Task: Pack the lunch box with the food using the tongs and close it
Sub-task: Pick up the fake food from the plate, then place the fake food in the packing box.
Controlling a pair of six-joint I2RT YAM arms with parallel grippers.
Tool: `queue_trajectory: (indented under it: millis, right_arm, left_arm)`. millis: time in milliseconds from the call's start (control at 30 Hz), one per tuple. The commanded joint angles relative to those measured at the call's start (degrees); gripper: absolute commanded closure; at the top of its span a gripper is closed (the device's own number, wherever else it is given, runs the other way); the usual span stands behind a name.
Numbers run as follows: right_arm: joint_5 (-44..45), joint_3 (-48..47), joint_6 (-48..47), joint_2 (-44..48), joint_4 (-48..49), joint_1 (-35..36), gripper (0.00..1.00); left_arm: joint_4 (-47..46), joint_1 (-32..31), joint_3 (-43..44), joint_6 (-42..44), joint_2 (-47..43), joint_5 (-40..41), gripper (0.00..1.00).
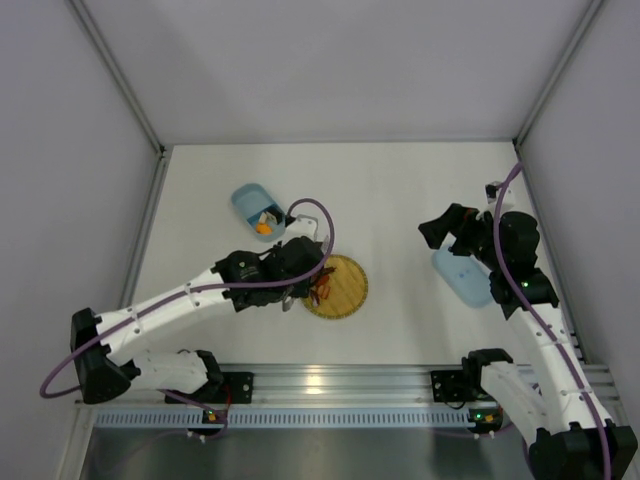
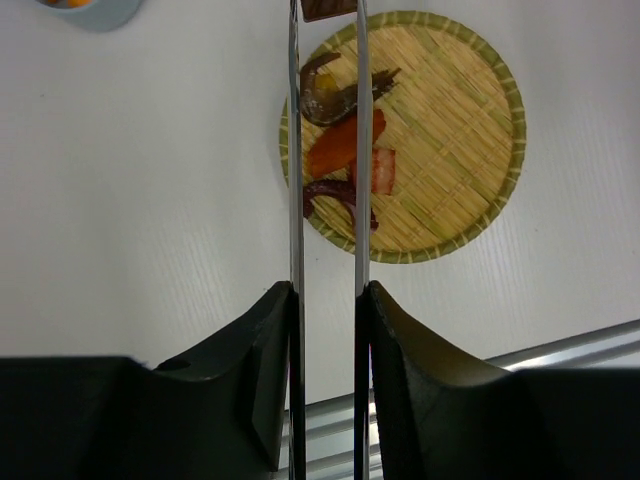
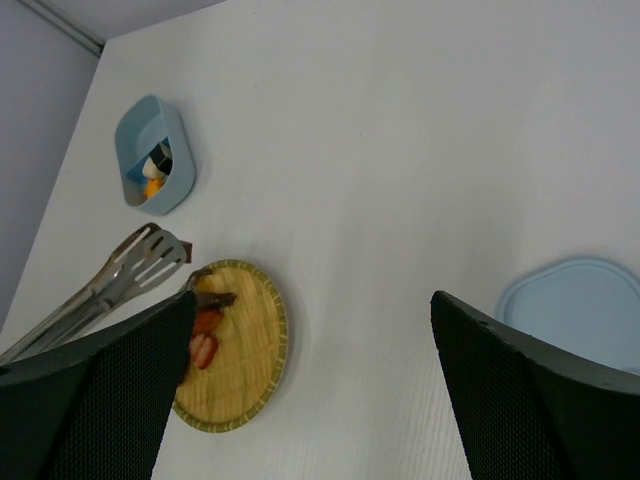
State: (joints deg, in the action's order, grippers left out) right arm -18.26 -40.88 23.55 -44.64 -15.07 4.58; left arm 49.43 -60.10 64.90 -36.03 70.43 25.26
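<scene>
Overhead, grey-walled white table point(image 1: 400, 190), left end effector point(image 2: 327, 288) clamping tongs point(image 3: 128, 277), right end effector point(image 3: 312, 305) apart

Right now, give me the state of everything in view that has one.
Lunch box: open, some food inside.
Lid: off, flat on the table.
Tongs: squeezed, brown piece between tips.
Plate: holding several pieces.
Left jaws: shut on the tongs.
Right jaws: open, empty.

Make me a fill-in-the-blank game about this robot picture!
The left gripper holds the silver ___.
The red and brown food lies on the round woven ___.
The lunch box has no ___ on it.
The right gripper has its jaws ___.
Missing words: tongs, plate, lid, open.
</scene>
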Motion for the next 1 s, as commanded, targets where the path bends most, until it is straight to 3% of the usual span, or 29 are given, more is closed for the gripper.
queue_trajectory:
  millis: [0,200,400,967]
  right_arm:
    - [-0.37,-0.51,-0.79,0.43,1.18,-0.89,0.0]
    - [-0.55,-0.51,-0.79,0.43,1.18,-0.97,0.01]
    - [-0.64,-0.77,-1.05,0.08,1.18,-0.98,0.0]
    - [-0.99,-0.6,-1.14,-0.62,1.62,-0.89,0.0]
  left_arm:
    - [3.9,0.33,3.56,-3.43,-2.41,8.75,0.62]
    - [3.92,7.09,3.3,-2.03,-3.02,8.23,0.6]
    - [0.06,19.47,1.02,2.45,-4.25,2.01,0.6]
    - [-6.8,27.4,-4.43,6.15,-1.35,-3.28,0.59]
